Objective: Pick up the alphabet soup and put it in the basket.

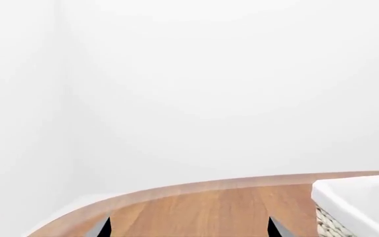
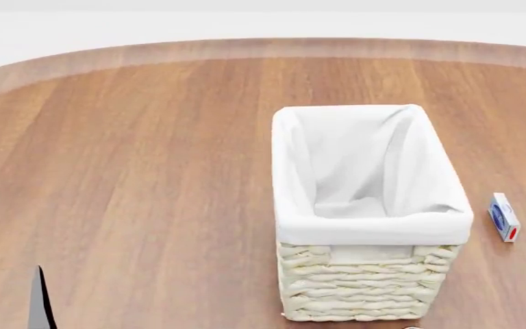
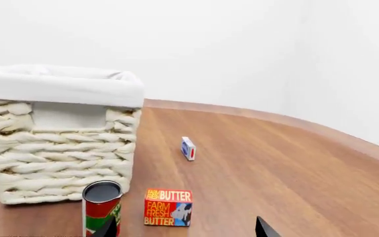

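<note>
The alphabet soup is out of view in every frame. The cream wicker basket (image 2: 372,227) with its white lining stands on the wooden table right of centre in the head view, and nothing shows inside it. It also shows in the right wrist view (image 3: 57,143) and at the edge of the left wrist view (image 1: 355,197). My left gripper (image 1: 189,231) is open and empty over bare wood beside the basket; one of its fingers (image 2: 40,301) shows in the head view. My right gripper (image 3: 185,231) is open and empty, low over the table, near a can and a butter box.
A smaller red-and-green can (image 3: 101,207) with a dark grey top stands close to one right fingertip. A red butter box (image 3: 168,207) stands beside it. A small blue-and-white box (image 2: 503,217) lies right of the basket and also shows in the right wrist view (image 3: 187,148). The table's curved edge (image 2: 244,48) runs along the back.
</note>
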Controlling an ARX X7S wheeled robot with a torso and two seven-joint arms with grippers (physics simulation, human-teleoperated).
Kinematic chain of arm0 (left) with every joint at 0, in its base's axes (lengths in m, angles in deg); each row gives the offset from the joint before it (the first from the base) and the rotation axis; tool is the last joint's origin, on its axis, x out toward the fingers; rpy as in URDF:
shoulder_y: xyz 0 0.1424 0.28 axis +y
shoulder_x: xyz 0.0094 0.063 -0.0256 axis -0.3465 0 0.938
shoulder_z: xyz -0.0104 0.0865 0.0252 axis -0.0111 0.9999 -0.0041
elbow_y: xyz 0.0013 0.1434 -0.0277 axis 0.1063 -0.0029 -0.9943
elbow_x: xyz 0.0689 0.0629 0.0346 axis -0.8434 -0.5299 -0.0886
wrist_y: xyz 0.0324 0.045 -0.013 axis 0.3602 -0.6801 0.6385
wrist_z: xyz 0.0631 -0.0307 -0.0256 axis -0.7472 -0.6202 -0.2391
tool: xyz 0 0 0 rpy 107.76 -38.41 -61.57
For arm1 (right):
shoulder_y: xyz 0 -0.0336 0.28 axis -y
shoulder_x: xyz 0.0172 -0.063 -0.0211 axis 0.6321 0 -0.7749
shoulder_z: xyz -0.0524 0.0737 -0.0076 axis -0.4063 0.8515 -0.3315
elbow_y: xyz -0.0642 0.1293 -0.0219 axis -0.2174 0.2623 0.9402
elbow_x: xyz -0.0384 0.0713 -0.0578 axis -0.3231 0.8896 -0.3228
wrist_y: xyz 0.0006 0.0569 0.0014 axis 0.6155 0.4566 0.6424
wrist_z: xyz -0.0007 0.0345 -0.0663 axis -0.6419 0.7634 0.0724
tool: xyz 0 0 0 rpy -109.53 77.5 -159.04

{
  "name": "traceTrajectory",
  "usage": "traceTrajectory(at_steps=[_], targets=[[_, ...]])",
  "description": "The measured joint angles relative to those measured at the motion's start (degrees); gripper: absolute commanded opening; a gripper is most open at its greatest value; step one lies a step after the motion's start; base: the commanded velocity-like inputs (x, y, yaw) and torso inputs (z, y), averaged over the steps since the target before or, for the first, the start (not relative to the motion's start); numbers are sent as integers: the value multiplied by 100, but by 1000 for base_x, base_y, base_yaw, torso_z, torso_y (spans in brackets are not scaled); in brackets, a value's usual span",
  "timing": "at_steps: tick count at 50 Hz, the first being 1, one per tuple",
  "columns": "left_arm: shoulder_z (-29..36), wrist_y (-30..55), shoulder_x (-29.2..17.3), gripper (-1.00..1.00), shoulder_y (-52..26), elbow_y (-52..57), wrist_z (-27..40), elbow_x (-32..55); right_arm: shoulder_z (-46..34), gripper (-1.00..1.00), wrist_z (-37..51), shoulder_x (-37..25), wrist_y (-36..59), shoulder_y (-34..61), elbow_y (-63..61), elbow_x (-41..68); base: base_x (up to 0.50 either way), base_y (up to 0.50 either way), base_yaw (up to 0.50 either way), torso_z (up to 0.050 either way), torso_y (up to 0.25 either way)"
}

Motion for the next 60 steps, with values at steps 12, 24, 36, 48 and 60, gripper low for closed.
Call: traceTrajectory(at_steps=[12,24,36,48,60], targets=[[30,8,-52,100,-14,-1,68,35,-16,100,-67,68,-123,143,325,118,0,0,0,0,0],[59,3,-98,100,-28,-14,129,69,-48,100,-104,151,-196,279,623,141,0,0,0,0,0],[84,-5,-142,100,-33,-22,185,100,-100,100,-177,240,-277,459,988,180,0,0,0,0,0],[107,-8,-184,100,-46,-36,233,131,-74,100,-144,251,-251,501,1014,210,0,0,0,0,0],[121,-7,-221,100,-67,-60,275,169,-11,100,-94,249,-243,581,1067,225,0,0,0,0,0]])
